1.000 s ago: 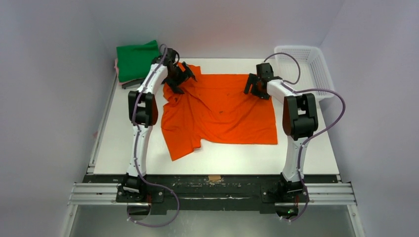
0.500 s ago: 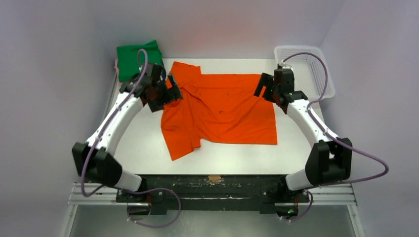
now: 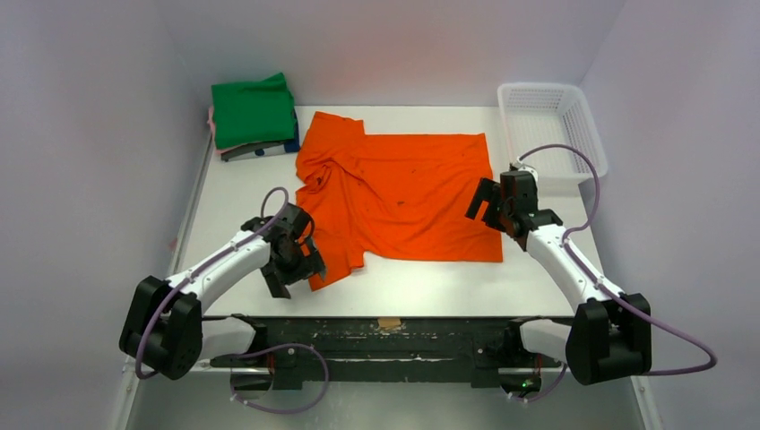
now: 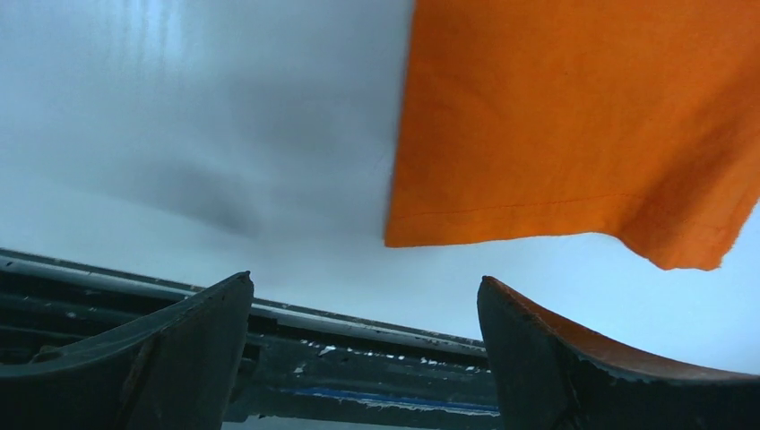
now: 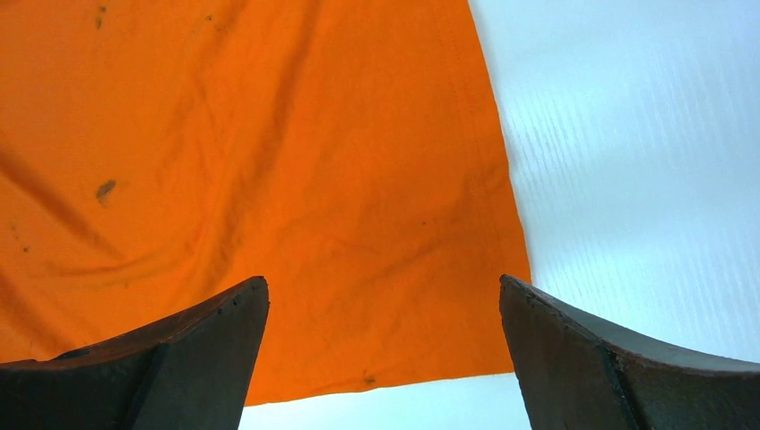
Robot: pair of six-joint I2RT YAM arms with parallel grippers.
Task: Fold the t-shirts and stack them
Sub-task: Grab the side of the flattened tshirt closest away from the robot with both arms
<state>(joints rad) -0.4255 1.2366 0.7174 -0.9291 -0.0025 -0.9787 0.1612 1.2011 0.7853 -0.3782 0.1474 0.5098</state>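
1. The orange t-shirt (image 3: 403,197) lies spread across the middle of the table (image 3: 233,202). Its long axis runs side to side, with the straight hem to the right and the rumpled sleeves and neck to the left.
2. My left gripper (image 3: 294,271) hovers just beside the near-left sleeve, with its jaws apart and holding nothing.
3. My right gripper (image 3: 484,199) sits at the hem edge, jaws also wide and empty.
4. A folded green t-shirt (image 3: 253,109) tops the pile at the far-left corner, and a white basket (image 3: 548,87) stands at the far right.
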